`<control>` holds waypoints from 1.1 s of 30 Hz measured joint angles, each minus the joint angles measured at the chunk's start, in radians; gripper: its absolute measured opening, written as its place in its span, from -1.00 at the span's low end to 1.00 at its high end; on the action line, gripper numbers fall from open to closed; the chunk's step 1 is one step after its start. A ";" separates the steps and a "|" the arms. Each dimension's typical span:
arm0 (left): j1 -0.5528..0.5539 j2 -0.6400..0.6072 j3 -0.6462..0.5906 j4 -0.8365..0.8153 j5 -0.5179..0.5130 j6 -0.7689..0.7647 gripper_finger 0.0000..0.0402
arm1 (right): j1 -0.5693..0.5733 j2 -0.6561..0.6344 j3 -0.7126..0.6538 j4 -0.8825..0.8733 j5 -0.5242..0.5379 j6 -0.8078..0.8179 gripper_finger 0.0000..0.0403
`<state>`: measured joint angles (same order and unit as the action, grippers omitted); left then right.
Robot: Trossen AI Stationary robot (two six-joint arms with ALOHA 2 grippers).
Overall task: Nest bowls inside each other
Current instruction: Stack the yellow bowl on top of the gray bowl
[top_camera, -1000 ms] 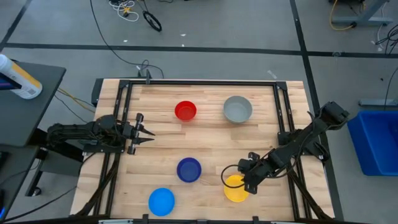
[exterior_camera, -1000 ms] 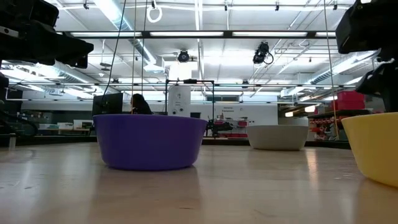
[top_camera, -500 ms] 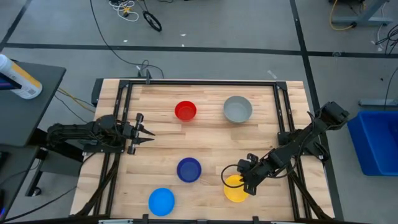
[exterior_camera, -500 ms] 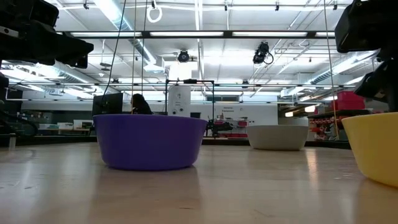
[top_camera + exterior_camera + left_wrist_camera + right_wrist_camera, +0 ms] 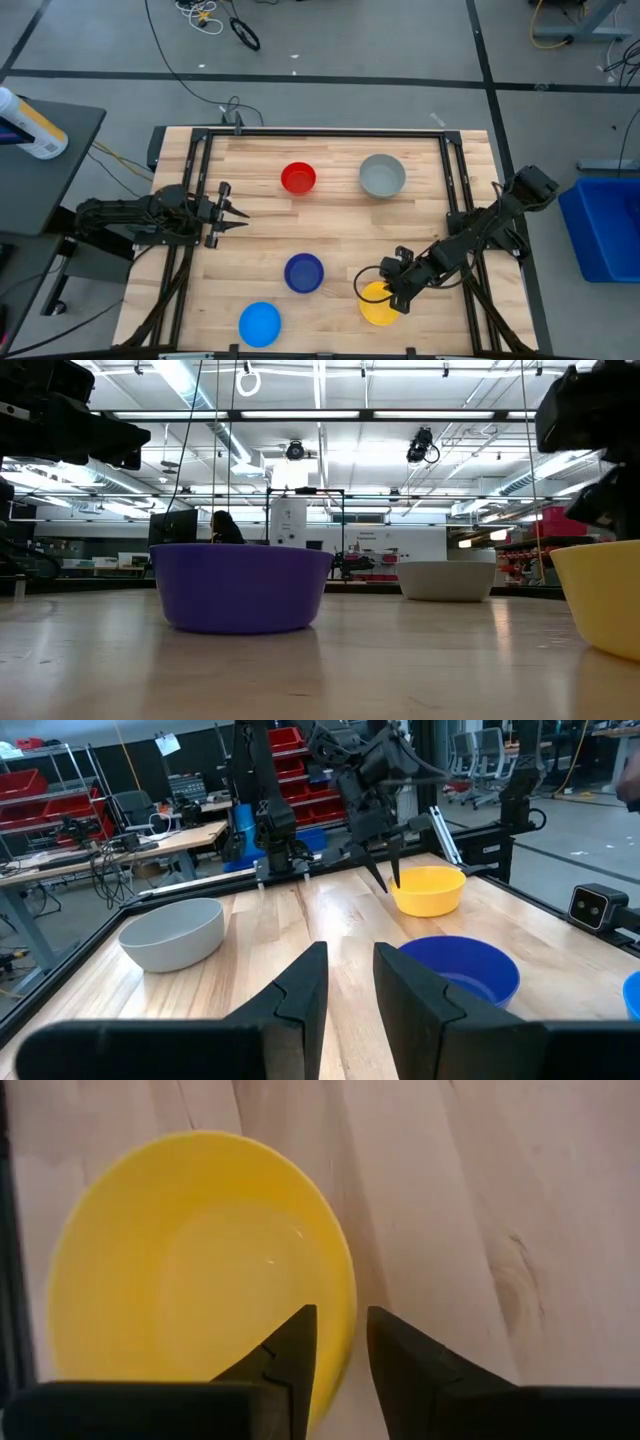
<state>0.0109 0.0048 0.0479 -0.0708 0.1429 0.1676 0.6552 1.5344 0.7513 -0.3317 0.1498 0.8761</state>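
Note:
Five bowls rest on their bases on the wooden table: red and grey toward the far edge, dark blue in the middle, light blue and yellow near the front. My right gripper slants down over the yellow bowl's far rim. It is narrowly open, with one finger inside the bowl and the other outside; wood shows in the gap beside the rim. My left gripper waits level at the left edge, with a narrow gap between its fingers.
A black metal frame borders the tabletop. Bare wood lies between the dark blue bowl and the far pair of bowls. Beyond the table's right edge stands a blue bin. In the low view, the yellow bowl stands nearest and the grey bowl farther back.

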 joint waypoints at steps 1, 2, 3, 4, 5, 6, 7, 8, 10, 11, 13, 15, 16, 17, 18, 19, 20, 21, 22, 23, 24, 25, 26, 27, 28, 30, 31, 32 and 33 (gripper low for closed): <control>0.000 0.000 0.000 0.000 0.000 -0.001 -0.53 | 0.000 0.015 0.000 0.004 -0.007 -0.003 -0.51; 0.000 0.000 0.000 -0.001 0.000 -0.004 -0.53 | 0.000 0.032 0.000 0.013 -0.017 -0.007 -0.51; 0.000 0.000 0.000 -0.001 0.000 -0.004 -0.53 | 0.000 0.047 0.000 0.023 -0.027 -0.010 -0.51; 0.000 0.000 0.000 -0.001 0.000 -0.004 -0.53 | 0.000 0.061 0.000 0.028 -0.032 -0.010 -0.52; 0.000 0.000 0.000 -0.001 0.000 -0.004 -0.53 | 0.000 0.075 0.000 0.035 -0.042 -0.010 -0.54; 0.000 0.000 0.000 -0.001 0.000 -0.005 -0.53 | 0.000 0.087 0.000 0.043 -0.050 -0.010 -0.57; 0.000 0.000 0.000 0.000 0.000 -0.005 -0.53 | 0.000 0.094 0.000 0.047 -0.049 -0.009 -0.61; 0.000 0.000 0.000 0.000 0.000 -0.005 -0.53 | 0.000 0.098 0.000 0.048 -0.047 -0.003 -0.68; 0.000 0.000 0.000 0.000 0.000 -0.006 -0.53 | 0.001 0.103 0.001 0.049 -0.025 0.025 -0.86; 0.000 0.000 0.000 0.000 0.000 -0.006 -0.53 | 0.006 0.105 0.001 0.060 -0.002 0.025 -0.92; 0.000 0.000 0.000 0.000 0.000 -0.007 -0.53 | 0.017 0.106 0.002 0.068 0.064 0.006 -0.96; 0.000 0.000 0.000 0.000 0.000 -0.010 -0.53 | 0.022 0.107 0.001 0.096 0.130 -0.027 -0.97; 0.000 0.000 0.000 0.000 0.000 -0.012 -0.53 | 0.022 0.108 0.001 0.108 0.172 -0.044 -0.97; 0.000 0.000 0.000 0.000 0.000 -0.013 -0.53 | 0.019 0.108 0.001 0.118 0.214 -0.059 -0.97; 0.000 0.000 0.000 0.000 0.000 -0.014 -0.53 | 0.016 0.108 0.000 0.131 0.257 -0.077 -0.98; 0.000 0.000 0.000 0.001 0.000 -0.014 -0.53 | 0.011 0.108 0.000 0.142 0.300 -0.098 -0.98; 0.000 0.000 0.000 0.000 0.000 -0.014 -0.53 | 0.006 0.108 0.000 0.147 0.347 -0.118 -0.98; 0.000 0.000 0.000 0.000 0.000 -0.010 -0.53 | 0.000 0.108 0.000 0.152 0.393 -0.137 -0.98; 0.000 0.000 0.000 0.001 0.000 -0.008 -0.53 | -0.007 0.108 0.000 0.156 0.439 -0.156 -0.98; 0.000 0.000 0.000 0.000 0.000 -0.008 -0.53 | -0.015 0.108 0.000 0.156 0.488 -0.176 -0.98; 0.000 0.000 0.000 0.000 0.000 -0.009 -0.53 | -0.025 0.108 0.000 0.156 0.535 -0.198 -0.99; 0.000 0.000 0.000 0.000 0.000 -0.014 -0.53 | -0.034 0.108 0.000 0.156 0.575 -0.222 -0.99; 0.000 0.000 0.000 0.000 0.000 -0.019 -0.53 | -0.046 0.108 -0.001 0.156 0.612 -0.251 -0.99; 0.000 0.000 0.000 0.000 0.000 -0.024 -0.53 | -0.059 0.108 -0.001 0.156 0.645 -0.279 -0.99; 0.000 0.000 0.000 0.000 0.000 -0.027 -0.53 | -0.073 0.108 -0.001 0.155 0.674 -0.303 -0.99; 0.000 0.000 0.000 0.000 0.000 -0.029 -0.53 | -0.107 0.108 -0.001 0.148 0.725 -0.354 -0.99; 0.000 0.000 0.000 0.000 0.000 -0.029 -0.53 | -0.126 0.106 -0.003 0.141 0.749 -0.376 -0.99; 0.000 0.000 0.000 0.000 0.000 -0.030 -0.53 | -0.143 0.098 -0.010 0.137 0.771 -0.395 -0.99; 0.000 0.000 0.000 -0.001 0.000 -0.031 -0.53 | -0.162 0.087 -0.020 0.133 0.791 -0.411 -0.99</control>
<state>0.0108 0.0044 0.0475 -0.0715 0.1429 0.1364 0.4935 1.6211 0.7315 -0.1985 0.9406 0.4649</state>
